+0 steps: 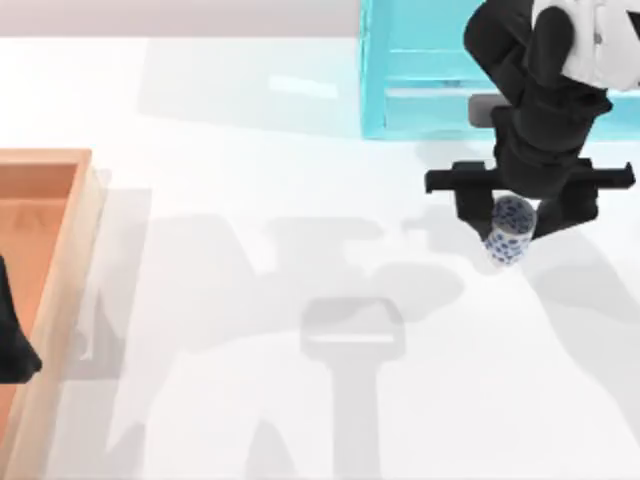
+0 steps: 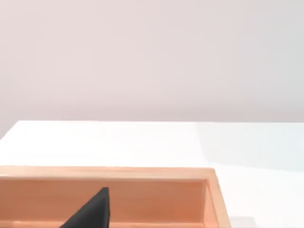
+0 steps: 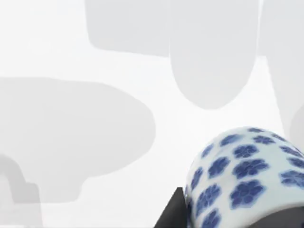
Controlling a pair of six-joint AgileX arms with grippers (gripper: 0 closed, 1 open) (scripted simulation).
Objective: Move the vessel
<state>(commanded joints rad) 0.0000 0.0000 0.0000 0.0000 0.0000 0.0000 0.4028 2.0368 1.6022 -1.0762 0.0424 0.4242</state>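
The table (image 1: pixel 250 150) is smooth matte white, crossed by soft grey shadows. A boxy wooden tray (image 1: pixel 70 260) with raised rims sits at the left edge of the top view, and a translucent cyan bin (image 1: pixel 410 80) at the upper right. The vessel (image 1: pixel 510 230) is a small glossy white cylinder (blue dotted flowers all over), in the right half of the top view. The right gripper (image 1: pixel 512 215) clasps it between its black fingers. The left gripper (image 1: pixel 12 340) waits over the tray; whether its jaws are apart cannot be told.
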